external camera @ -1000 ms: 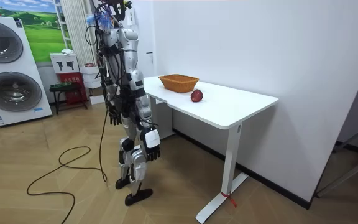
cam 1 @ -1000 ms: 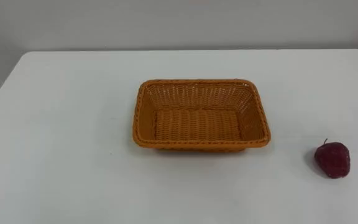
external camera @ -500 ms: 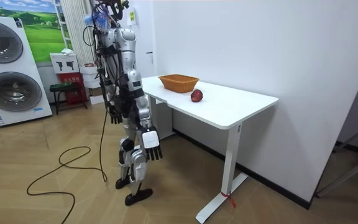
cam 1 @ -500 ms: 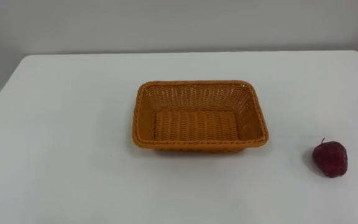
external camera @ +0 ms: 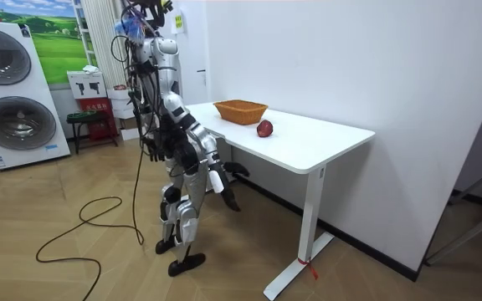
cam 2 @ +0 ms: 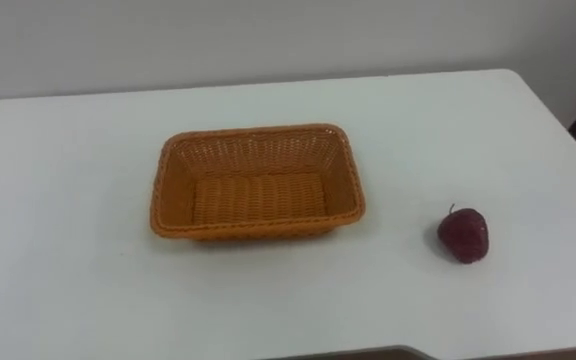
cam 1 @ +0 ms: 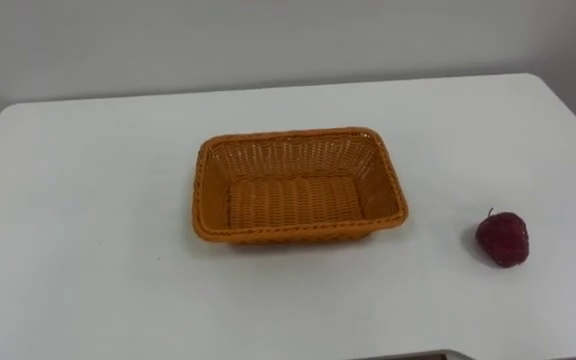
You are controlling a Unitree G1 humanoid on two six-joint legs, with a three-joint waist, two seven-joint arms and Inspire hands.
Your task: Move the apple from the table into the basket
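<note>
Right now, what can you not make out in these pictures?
Apple: underside hidden against the table, both eye views.
Basket: inside of its near wall, hidden behind its own rim, eye views.
Right hand: too small in the room view to judge its grip.
Left hand: same, small beside the body.

The white table carries a woven basket at frame centre and an apple at right, well apart.

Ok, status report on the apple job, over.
Right hand out front, below the table edge, fingers open; left hand at its side. Apple on table, right of the basket. Nothing in the way.
</note>
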